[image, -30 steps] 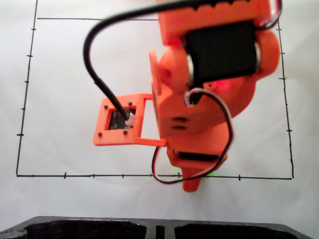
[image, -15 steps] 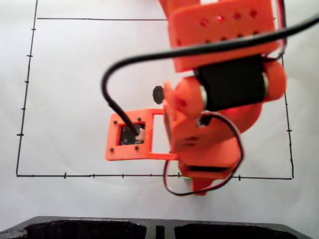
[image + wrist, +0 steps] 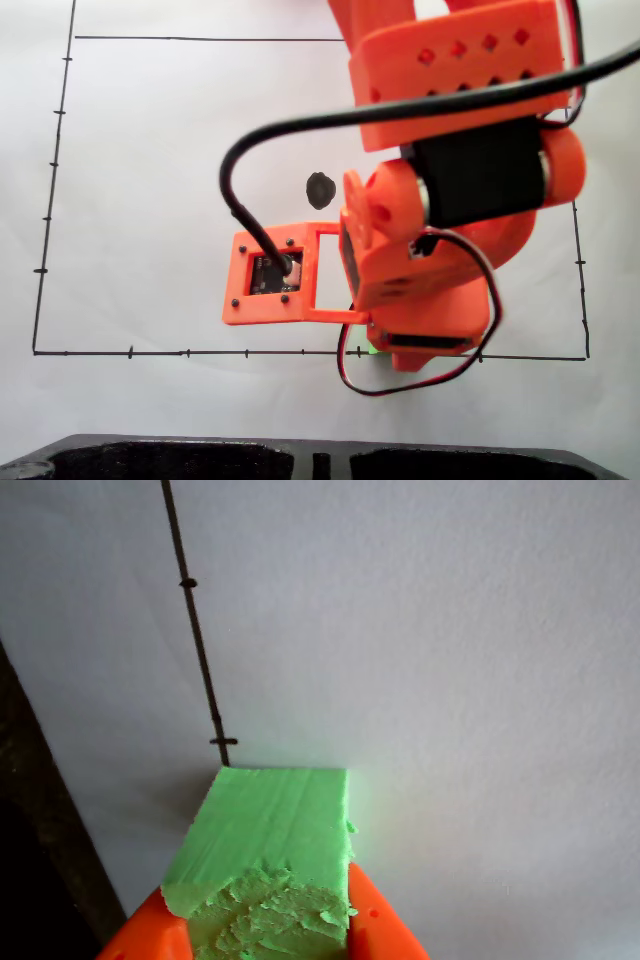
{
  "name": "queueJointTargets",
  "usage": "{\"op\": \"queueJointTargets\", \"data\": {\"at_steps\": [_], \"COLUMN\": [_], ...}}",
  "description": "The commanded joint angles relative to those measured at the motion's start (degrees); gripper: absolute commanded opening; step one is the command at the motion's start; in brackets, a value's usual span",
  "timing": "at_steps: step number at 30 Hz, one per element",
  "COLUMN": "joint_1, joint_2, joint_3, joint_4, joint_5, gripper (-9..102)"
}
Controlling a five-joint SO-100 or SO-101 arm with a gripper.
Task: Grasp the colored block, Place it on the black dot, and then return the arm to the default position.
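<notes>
Since a sec ago your arm (image 3: 440,210) is shifting right in the fixed view, uncovering the dot (image 3: 320,189) on the paper (image 3: 150,180). Gripper (image 3: 268,942) is clamping the block (image 3: 265,860) btwn both orange fingers (image 3: 375,930), closed snug on its sides. Block is sitting by the border line (image 3: 195,650) near the paper's front edge, w/ a green sliver (image 3: 372,348) peeking under the arm, apart from the dot.
</notes>
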Motion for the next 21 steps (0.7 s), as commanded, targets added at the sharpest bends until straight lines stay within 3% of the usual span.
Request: {"op": "queueJointTargets", "data": {"at_steps": [1,11,21], "joint_1": [0.4,0.4,2.0], "joint_2": [0.7,8.6,25.8], "joint_3": [-1.7,2.4,17.1], "joint_4": [-0.4,0.9,3.1], "joint_5": [-0.2,-4.0,-9.4], "gripper": [11,10,10]}}
